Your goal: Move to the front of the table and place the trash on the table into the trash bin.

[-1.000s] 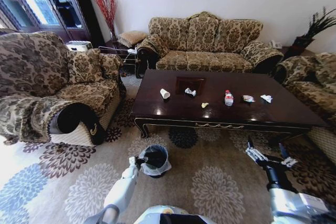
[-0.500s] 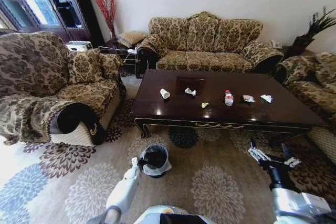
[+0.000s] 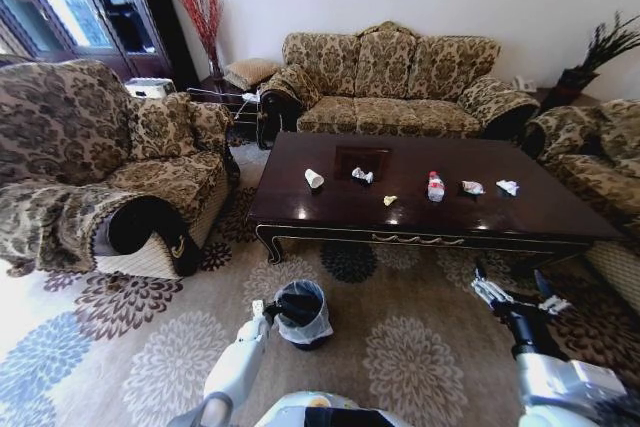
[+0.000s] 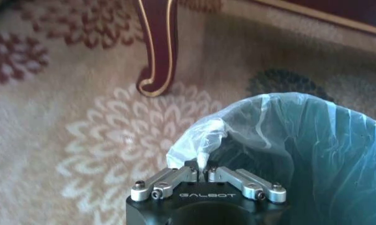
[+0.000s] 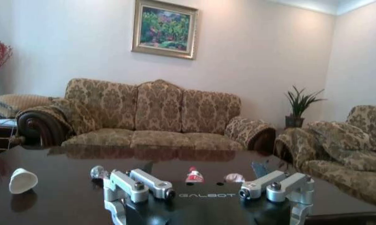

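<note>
Left tool (image 4: 206,176) clenched on trash bin (image 3: 302,311) liner: flimsy, grip the rim | right tool (image 5: 206,191) released | your paper cup (image 3: 314,178) crushes easily

White arms, black wrists marked GALBOT, silver screwed pincer fingers (image 5: 148,183)

The trash bin (image 4: 313,154) is cut off at the left wrist view's edge, its inside perhaps hidden by the bag.
</note>
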Controlling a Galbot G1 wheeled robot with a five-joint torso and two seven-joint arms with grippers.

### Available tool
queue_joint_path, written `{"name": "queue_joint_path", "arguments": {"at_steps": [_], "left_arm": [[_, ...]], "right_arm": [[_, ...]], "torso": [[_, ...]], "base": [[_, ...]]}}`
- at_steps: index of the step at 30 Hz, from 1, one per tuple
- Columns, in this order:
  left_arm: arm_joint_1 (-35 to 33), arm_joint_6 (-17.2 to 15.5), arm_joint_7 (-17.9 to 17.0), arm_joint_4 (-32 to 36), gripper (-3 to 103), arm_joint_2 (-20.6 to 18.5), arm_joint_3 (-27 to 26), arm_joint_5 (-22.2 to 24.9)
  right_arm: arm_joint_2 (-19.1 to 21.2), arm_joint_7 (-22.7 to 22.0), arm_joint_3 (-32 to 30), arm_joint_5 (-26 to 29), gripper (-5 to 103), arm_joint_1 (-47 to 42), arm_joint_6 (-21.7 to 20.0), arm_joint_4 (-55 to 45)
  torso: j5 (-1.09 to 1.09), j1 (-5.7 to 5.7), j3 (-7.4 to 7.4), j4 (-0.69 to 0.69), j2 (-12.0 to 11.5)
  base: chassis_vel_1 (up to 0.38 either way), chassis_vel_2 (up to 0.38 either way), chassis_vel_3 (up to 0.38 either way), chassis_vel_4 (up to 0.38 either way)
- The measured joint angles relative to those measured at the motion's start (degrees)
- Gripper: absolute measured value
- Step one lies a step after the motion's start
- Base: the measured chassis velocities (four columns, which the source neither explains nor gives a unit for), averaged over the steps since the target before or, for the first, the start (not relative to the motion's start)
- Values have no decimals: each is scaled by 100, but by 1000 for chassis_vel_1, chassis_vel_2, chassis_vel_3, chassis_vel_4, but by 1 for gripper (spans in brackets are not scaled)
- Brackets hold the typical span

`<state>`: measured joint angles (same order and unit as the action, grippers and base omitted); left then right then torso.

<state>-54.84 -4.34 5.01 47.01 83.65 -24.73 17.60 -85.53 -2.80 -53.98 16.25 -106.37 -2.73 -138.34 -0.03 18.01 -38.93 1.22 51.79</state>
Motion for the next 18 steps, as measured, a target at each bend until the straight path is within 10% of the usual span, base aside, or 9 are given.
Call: {"name": "queue_joint_path", "arguments": {"at_steps": [10, 18], "left_arm": [[-1933, -107, -412, 3720, 3, -716, -653, -22], [-3324, -787, -564, 6789, 3, -942, -1731, 298]], "right_arm": [[866, -108, 194, 265, 100, 578, -576, 183], [1535, -40, 359, 668, 100, 1328, -1159, 270]], "torso": [[3, -1, 0, 7, 0], [3, -1, 1, 5, 1]], "base": [[0, 0, 0, 0], [0, 0, 0, 0]]}}
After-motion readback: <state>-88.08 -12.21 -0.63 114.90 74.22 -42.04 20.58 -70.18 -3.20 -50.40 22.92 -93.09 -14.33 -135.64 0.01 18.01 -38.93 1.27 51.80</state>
